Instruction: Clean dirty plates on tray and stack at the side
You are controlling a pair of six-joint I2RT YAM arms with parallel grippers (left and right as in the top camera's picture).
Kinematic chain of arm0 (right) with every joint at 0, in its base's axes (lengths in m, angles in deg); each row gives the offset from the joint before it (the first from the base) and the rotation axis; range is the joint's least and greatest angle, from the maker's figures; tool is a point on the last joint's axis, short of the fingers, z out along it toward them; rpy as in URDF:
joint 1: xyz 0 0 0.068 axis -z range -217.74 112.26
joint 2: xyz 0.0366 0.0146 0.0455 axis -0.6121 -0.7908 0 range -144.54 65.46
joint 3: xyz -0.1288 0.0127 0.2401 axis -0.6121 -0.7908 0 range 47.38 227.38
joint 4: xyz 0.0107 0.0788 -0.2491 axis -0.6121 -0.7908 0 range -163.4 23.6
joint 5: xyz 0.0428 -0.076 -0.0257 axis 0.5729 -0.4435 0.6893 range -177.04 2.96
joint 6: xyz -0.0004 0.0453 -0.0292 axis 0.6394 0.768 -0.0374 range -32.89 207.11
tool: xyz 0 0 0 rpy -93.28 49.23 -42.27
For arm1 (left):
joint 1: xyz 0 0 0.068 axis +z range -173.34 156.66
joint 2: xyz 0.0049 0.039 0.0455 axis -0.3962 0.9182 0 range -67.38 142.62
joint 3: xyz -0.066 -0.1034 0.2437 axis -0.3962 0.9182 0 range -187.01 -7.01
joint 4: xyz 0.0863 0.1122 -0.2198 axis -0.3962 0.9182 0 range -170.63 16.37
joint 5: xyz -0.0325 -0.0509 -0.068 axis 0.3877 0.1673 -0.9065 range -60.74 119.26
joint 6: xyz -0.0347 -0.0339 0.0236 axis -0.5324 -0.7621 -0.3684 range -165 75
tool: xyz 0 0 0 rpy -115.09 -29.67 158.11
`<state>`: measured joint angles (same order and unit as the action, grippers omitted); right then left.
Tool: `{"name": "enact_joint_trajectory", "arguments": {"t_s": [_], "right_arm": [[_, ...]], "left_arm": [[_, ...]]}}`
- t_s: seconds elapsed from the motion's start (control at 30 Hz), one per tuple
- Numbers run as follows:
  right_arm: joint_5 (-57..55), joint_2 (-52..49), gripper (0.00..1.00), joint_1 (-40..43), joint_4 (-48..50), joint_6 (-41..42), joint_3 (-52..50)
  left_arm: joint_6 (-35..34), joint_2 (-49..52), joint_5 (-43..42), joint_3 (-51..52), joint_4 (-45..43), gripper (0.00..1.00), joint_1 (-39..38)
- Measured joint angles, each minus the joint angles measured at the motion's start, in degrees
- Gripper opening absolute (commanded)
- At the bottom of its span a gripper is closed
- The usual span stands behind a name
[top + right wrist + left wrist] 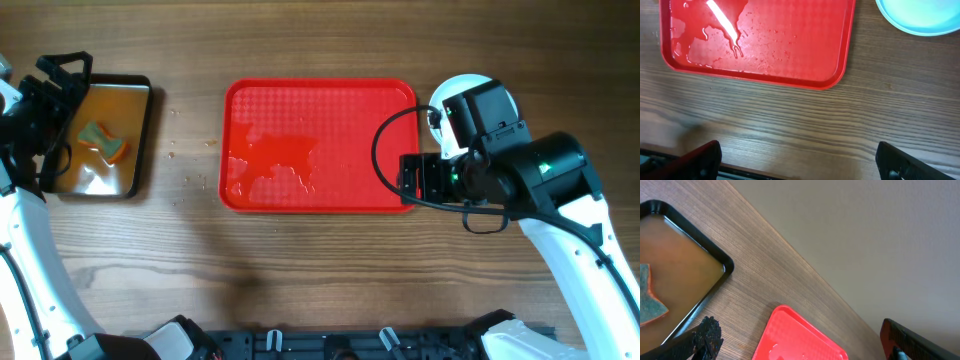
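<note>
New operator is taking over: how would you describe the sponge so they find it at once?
Left of the red tray sits a smaller black pan of brownish liquid. The sponge lies in that liquid, the only thing in the pan, greenish on top with an orange edge.

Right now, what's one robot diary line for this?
tray: wet, nothing on it | plates: right of tray, partly under arm | left gripper: open, by pan | right gripper: open, empty

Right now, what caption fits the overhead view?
Wet red tray lies bare, pale plate beside it, sponge soaking in the black pan.
</note>
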<state>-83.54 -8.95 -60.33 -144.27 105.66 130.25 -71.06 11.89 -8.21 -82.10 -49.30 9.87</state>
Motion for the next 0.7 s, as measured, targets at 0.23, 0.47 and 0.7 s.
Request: {"name": "enact_joint_trajectory", "arguments": {"t_s": [0.23,0.47,0.7], "right_arm": [[-1.2,12.9,1.0,1.0,28.4,-6.3,-17.9],[5.4,42.9,1.0,16.0,58.6,-7.3,-53.8],[8.5,61.9,1.0,23.1,64.2,-7.8,-66.6]], "left_arm": [[0.0,0.0,-0.2,0.0,0.0,1.0,0.0],[0.0,0.0,-0.2,0.0,0.2,1.0,0.0],[0.0,0.0,-0.2,0.0,0.2,1.0,0.0]]}}
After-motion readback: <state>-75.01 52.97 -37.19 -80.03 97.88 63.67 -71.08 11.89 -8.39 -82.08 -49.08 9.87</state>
